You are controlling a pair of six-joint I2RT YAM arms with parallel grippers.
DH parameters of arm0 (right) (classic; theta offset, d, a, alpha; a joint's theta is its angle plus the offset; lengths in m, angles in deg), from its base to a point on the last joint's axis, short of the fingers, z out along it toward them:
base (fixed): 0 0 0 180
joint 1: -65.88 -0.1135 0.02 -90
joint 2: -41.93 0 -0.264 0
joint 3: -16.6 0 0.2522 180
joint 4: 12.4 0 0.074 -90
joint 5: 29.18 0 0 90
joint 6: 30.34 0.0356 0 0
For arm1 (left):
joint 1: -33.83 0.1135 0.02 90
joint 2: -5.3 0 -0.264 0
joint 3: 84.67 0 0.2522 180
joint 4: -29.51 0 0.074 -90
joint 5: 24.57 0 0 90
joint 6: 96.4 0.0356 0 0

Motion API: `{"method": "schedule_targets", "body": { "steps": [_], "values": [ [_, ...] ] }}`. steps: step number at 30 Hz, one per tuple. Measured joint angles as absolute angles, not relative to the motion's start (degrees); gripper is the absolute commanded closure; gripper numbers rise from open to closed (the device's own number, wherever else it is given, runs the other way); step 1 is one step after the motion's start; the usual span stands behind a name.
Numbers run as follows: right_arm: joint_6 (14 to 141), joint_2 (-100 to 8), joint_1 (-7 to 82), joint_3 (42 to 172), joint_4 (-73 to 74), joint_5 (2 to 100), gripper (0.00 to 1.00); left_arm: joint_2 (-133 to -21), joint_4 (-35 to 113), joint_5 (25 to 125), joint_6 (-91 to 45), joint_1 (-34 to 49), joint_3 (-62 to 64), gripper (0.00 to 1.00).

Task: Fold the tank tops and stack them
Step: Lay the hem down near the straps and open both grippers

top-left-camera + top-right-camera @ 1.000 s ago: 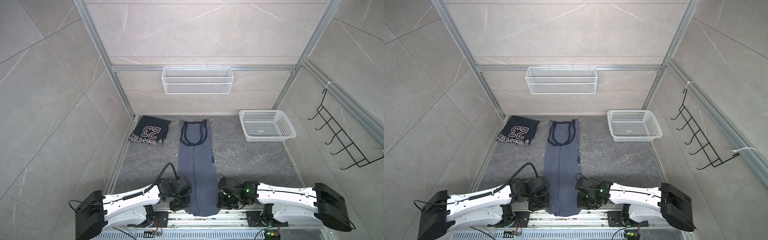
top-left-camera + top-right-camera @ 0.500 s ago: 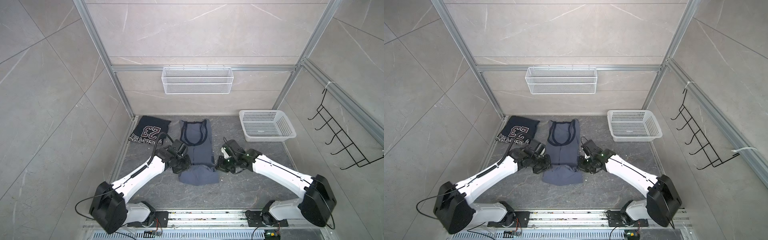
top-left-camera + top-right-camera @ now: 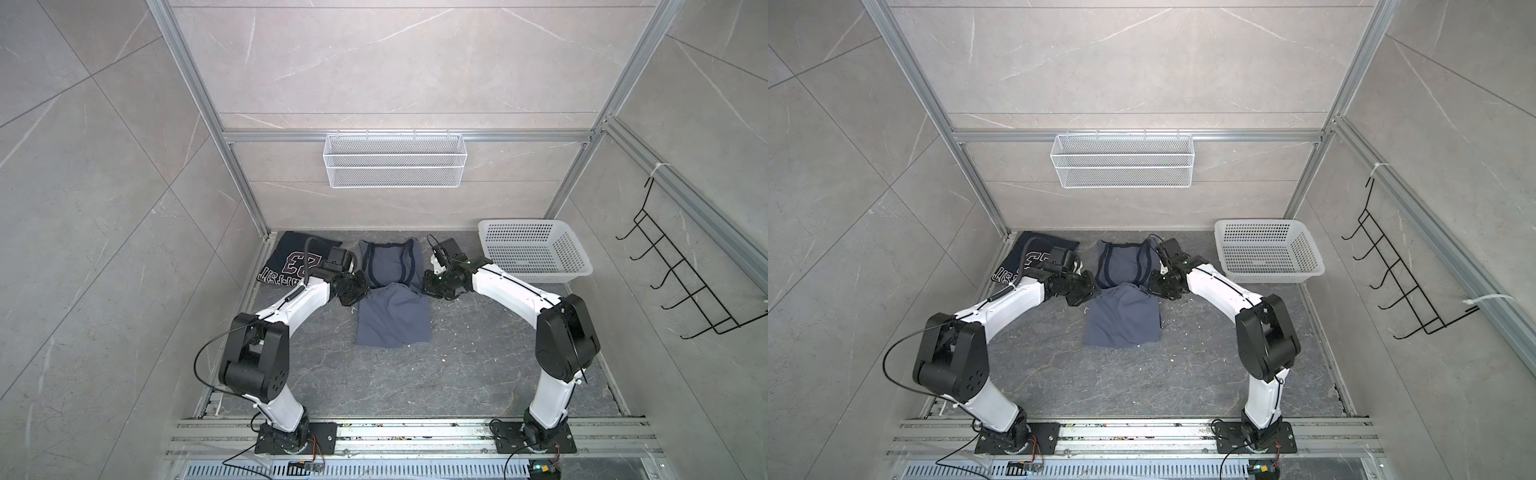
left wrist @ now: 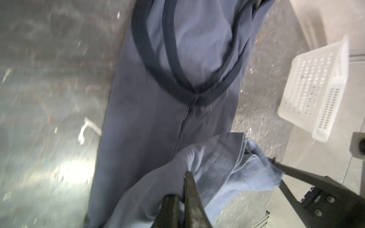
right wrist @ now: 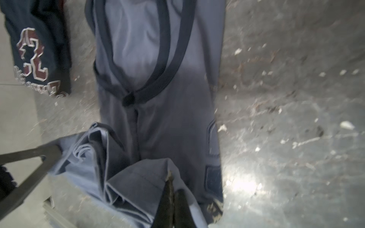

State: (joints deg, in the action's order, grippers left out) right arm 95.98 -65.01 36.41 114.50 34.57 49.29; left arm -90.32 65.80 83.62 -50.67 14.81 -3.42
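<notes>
left gripper (image 4: 180, 189) and right gripper (image 5: 173, 189) each pinch a hem corner of slate-blue tank top (image 3: 392, 320); uneven release could skew fold, bunch cloth

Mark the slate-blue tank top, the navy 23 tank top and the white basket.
slate-blue tank top (image 3: 392, 322): in a top view, on the folded lower part.
navy tank top (image 3: 293, 262): in a top view, on the number print.
white basket (image 3: 544, 275): in a top view, on its near rim.
</notes>
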Motion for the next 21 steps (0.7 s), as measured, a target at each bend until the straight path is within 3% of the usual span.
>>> {"method": "schedule_targets", "body": {
  "steps": [12, 15, 18, 21],
  "values": [
    [93.4, -75.0, 38.0, 121.1, 34.3, 51.6, 1.0, -101.8, 61.6, 88.1, -49.8, 17.9, 1.0, 0.91],
    [93.2, -75.5, 38.4, 121.4, 34.4, 51.9, 0.98, -103.8, 60.9, 88.3, -49.8, 18.1, 2.8, 0.87],
    [92.9, -76.0, 38.8, 122.2, 34.4, 51.9, 0.86, -105.1, 60.6, 88.1, -49.8, 18.2, 3.9, 0.75],
    [92.4, -77.1, 39.0, 124.0, 34.6, 52.0, 0.61, -105.6, 60.8, 87.8, -49.7, 18.4, 4.6, 0.59]
  ]
}}
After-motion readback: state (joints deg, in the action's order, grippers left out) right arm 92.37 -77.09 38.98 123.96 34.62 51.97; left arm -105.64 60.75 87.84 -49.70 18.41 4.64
